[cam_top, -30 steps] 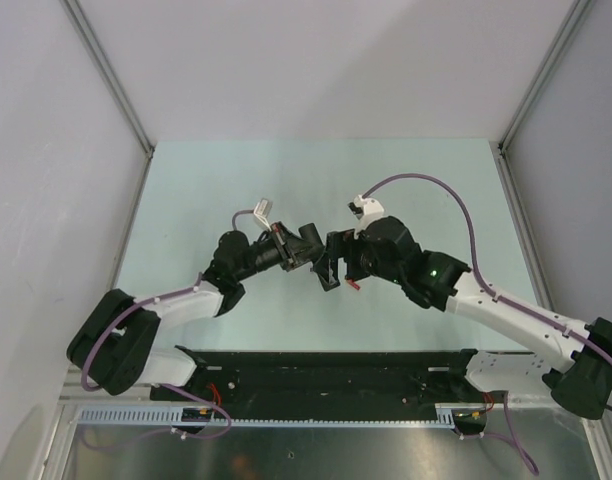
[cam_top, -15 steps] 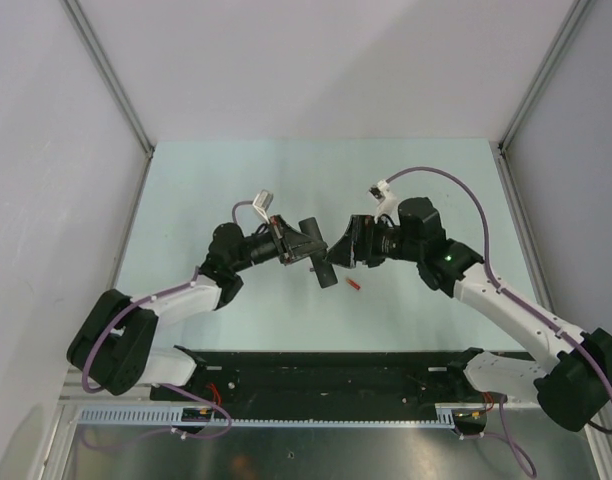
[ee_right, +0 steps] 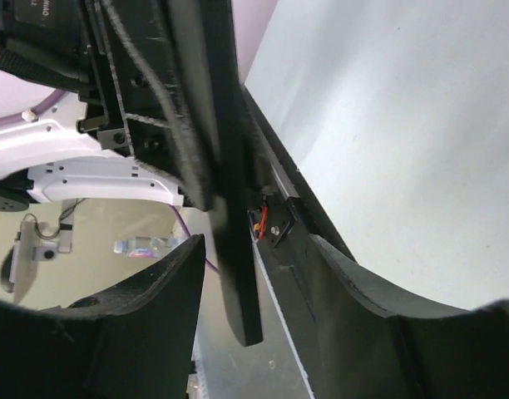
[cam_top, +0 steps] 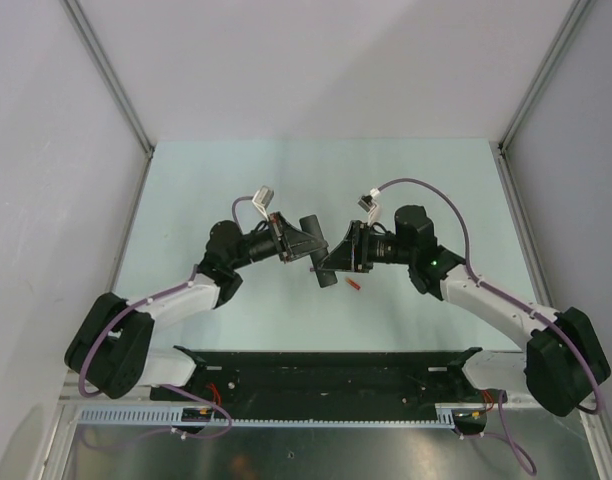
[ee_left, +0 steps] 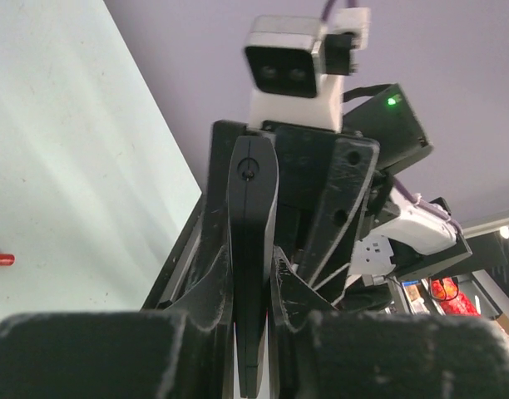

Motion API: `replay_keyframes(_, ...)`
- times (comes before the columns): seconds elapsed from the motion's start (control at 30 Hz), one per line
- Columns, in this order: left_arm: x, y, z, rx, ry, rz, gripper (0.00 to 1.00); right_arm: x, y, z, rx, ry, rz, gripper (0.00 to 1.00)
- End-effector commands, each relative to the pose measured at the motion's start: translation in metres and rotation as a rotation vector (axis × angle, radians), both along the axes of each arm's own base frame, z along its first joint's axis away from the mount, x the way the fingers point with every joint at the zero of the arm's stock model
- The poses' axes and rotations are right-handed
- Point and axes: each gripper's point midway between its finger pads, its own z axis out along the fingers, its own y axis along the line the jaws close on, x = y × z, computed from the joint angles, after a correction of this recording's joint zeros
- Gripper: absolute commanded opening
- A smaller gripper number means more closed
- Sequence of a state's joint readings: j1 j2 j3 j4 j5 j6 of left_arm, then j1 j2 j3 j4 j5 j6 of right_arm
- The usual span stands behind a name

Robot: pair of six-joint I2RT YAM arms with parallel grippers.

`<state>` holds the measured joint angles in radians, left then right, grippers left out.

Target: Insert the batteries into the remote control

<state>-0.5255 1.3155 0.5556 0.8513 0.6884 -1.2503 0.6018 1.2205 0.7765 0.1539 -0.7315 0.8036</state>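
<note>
1. Left pincer is clamped shut on remote control, a slim matte-black bar held edge-on, same as 1 s ago.
2. Right pincer has swung in since; jaws narrower, straddling bar w/ gaps both sides, no grip.
3. Red battery, a tiny cylinder on pale-green table, still uncovered. Bar easy to make out from above.

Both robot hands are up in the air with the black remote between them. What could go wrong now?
Only the left hand grips the remote control, up off the table. The right hand has open fingers either side of it, so a bump could knock it loose and drop it. The red battery lies loose on the table nearby and might roll away if hit.
</note>
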Motion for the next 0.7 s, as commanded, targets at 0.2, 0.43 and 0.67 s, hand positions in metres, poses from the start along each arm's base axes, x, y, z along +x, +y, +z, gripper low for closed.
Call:
replay_keyframes(0.2,-0.002,0.001,0.046,-0.073,-0.115,-0.005,0.00,0.000,0.006,0.017,0.142,0.026,0.045,0.42)
replay_keyframes(0.43,0.000,0.001,0.052,-0.081,-0.130,0.003,0.00,-0.006,0.005,0.011,0.151,0.049,0.067,0.23)
replay_keyframes(0.67,0.005,0.002,0.064,-0.096,-0.156,0.021,0.00,-0.014,0.003,0.001,0.125,0.065,0.083,0.06)
